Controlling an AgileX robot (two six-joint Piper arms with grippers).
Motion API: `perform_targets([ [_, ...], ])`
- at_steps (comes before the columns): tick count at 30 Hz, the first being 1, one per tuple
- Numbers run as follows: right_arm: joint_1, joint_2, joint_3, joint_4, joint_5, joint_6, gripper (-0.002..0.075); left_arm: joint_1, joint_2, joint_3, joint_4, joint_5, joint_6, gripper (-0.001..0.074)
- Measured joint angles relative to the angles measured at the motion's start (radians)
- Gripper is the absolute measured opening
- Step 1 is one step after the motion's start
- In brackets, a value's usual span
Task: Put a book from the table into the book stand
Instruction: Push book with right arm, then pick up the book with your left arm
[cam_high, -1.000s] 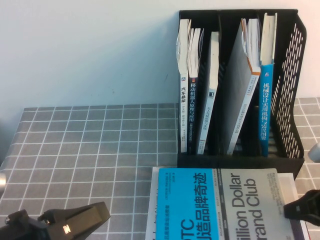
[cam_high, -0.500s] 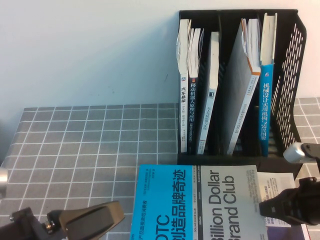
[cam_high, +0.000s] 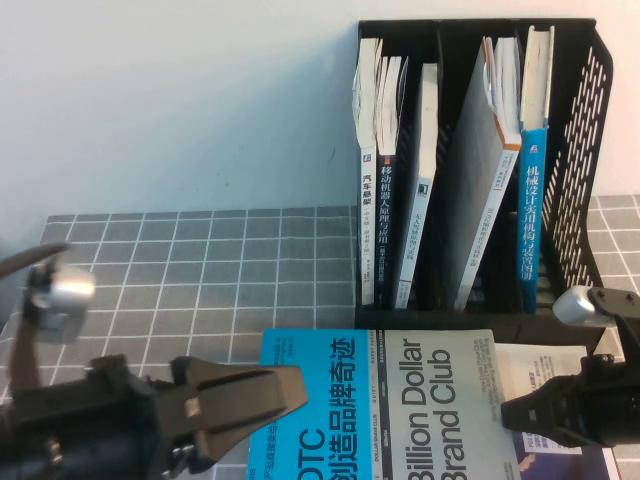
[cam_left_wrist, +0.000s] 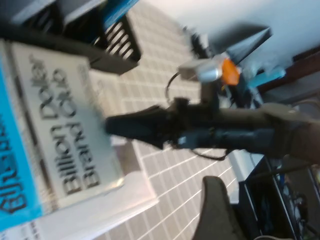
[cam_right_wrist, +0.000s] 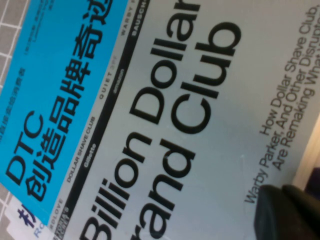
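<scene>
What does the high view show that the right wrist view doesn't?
Only the high view shows the stand with its upright books, the table, the left hand raised near the book's left edge, and the right hand at the book's right edge. The right wrist view shows the cover's small subtitle more clearly. Both show the book.

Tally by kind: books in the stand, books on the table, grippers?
Books in the book stand: 5
On the table: 2, the book atop a white book
Grippers: 2, left gripper left of the book, right gripper right
Total: 9
</scene>
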Motion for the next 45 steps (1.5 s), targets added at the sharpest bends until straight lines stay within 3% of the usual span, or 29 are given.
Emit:
perform_targets([
  [4, 0.0, 0.0, 0.0, 0.0, 0.004, -0.021, -0.0003, 0.05, 0.123, 0.0, 0.017, 0.043, 0.0, 0.0408],
  [12, 0.0, 0.0, 0.0, 0.0, 0.004, -0.032, -0.0003, 0.344, 0.354, -0.004, 0.064, 0.262, 0.131, 0.0414],
  [17, 0.0, 0.0, 0.0, 0.0, 0.004, -0.034, -0.0003, 0.441, 0.49, -0.01, 0.064, 0.302, 0.241, 0.0414],
  [22, 0.0, 0.0, 0.0, 0.0, 0.004, -0.036, -0.0003, 0.45, 0.647, -0.01, 0.046, 0.323, 0.349, 0.043],
  [31, 0.0, 0.0, 0.0, 0.0, 0.004, -0.036, -0.0003, 0.45, 0.896, -0.018, -0.091, 0.367, 0.532, 0.0553],
  [45, 0.0, 0.002, 0.0, 0.0, 0.004, -0.041, -0.0003, 0.423, 0.995, -0.022, -0.209, 0.428, 0.664, 0.0563],
])
